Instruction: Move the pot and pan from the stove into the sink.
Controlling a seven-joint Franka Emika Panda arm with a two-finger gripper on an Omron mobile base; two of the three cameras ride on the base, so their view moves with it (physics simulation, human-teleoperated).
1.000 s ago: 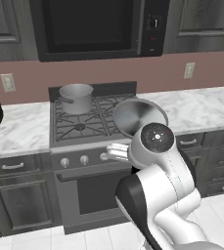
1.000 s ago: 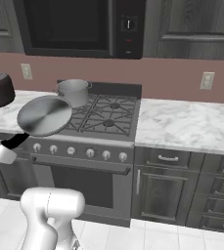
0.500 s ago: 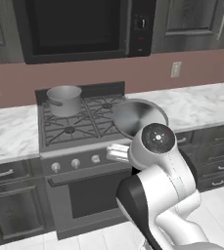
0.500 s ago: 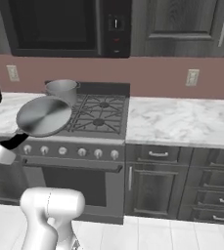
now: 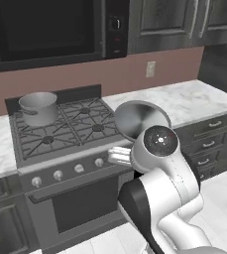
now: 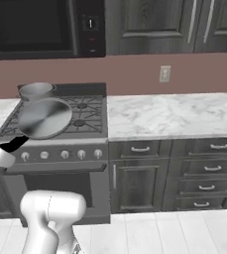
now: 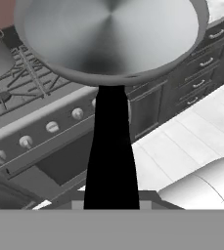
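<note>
In the left base view, the deep grey metal pot [image 5: 37, 107] sits at the back left corner of the gas stove with dark grates [image 5: 65, 130]. The shallow round silver pan with a long black handle [image 5: 141, 120] is up in the air, past the stove's front right corner.

In the right base view, the pan [image 6: 44, 117] hangs tilted over the stove's front left part.

In the hand view, the gripper [image 7: 111, 200] is squeezed tight on the pan's black handle [image 7: 111, 156].
</note>
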